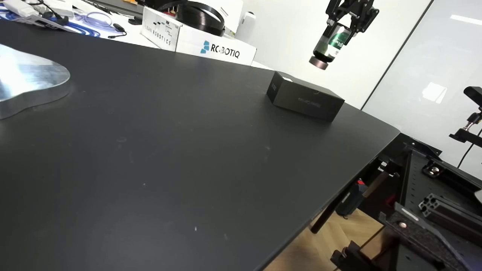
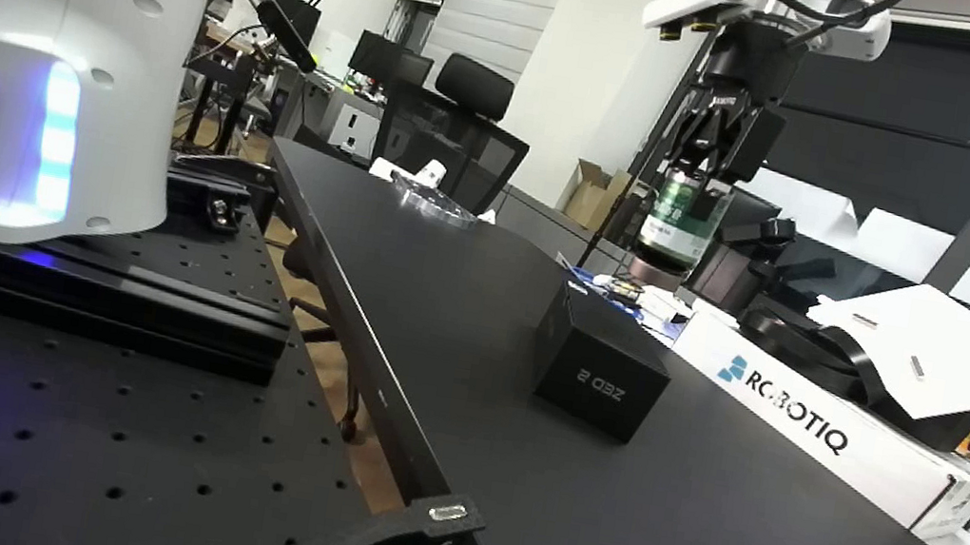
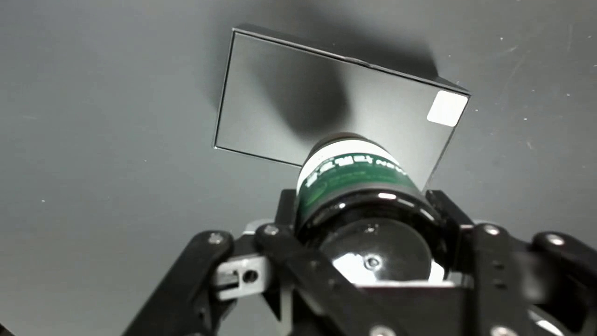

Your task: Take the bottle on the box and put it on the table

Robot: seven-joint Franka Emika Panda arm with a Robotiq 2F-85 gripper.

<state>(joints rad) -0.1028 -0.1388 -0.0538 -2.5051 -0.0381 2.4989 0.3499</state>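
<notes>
Green and white wrap the stubby, dark cylindrical bottle (image 2: 677, 224), its reddish-brown end pointing down — long axis in line with the black two-fingered gripper (image 3: 367, 210). Its upper end sits between the jaws, which clamp it from both sides. It hangs above, and apart from, the matte black rectangular box (image 1: 307, 98) — itself resting on the flat black tabletop (image 1: 169, 150).
</notes>
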